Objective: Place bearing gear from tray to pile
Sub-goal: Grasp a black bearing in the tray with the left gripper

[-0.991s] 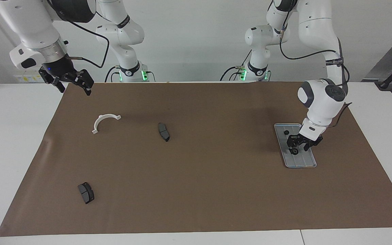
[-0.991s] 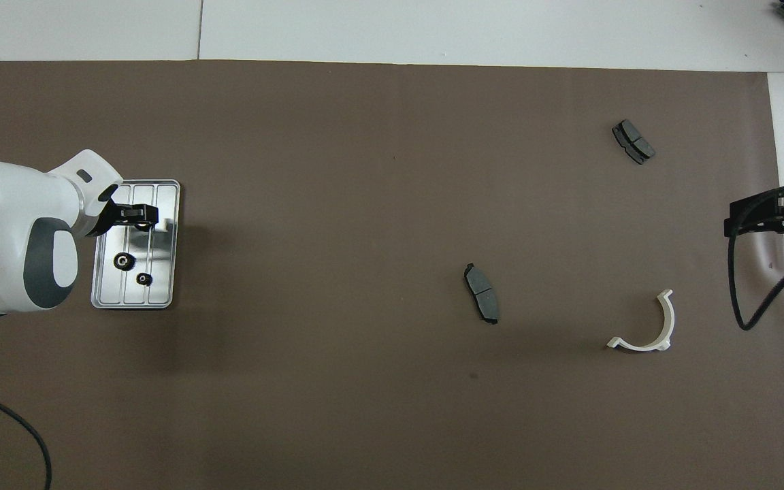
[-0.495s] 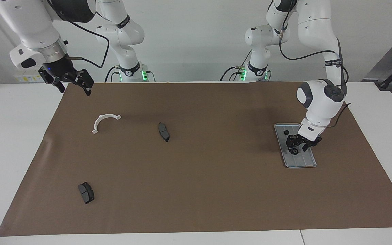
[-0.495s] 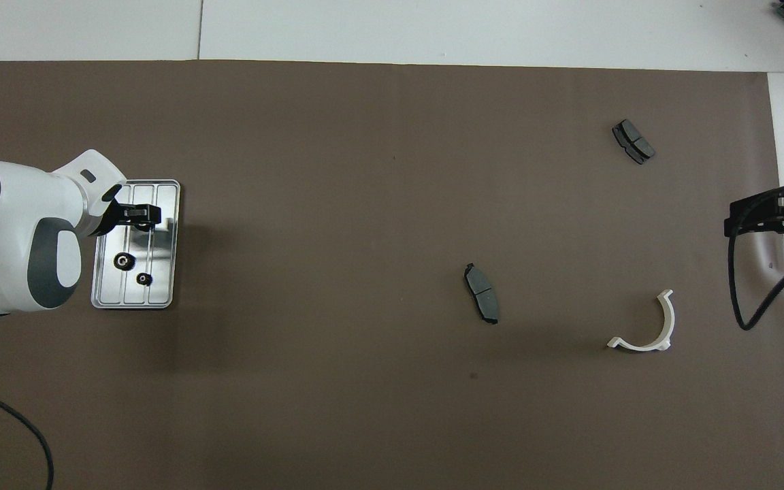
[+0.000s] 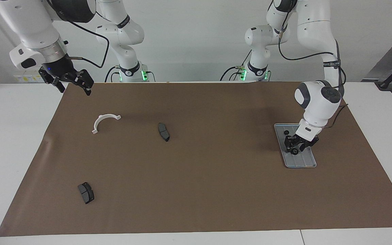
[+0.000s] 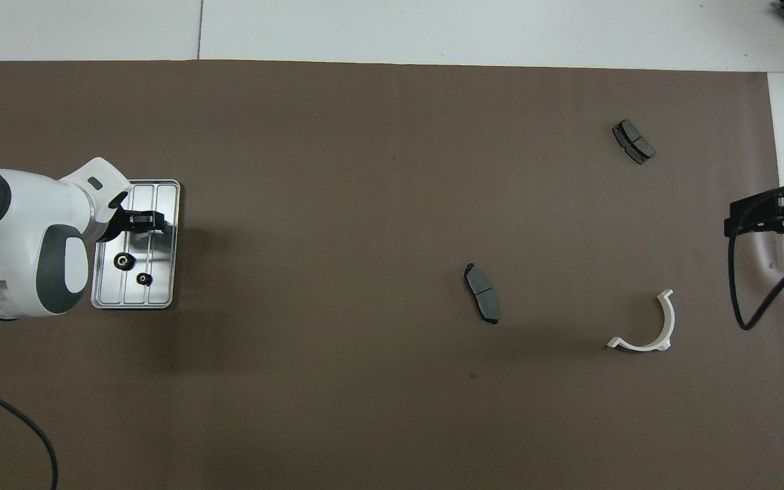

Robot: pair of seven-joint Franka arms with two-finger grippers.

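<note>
The tray [image 5: 298, 163] is the landmark. Nearest the robots on it sits a small gear [image 6: 143, 279], then the bearing gear [image 5: 295, 151]. Just beyond the latter hangs the left gripper [image 5: 296, 145], grip unclear. The pile's white bracket [image 5: 104, 121] lies toward the right arm's end, where the right gripper [image 5: 69, 82] waits spread.
</note>
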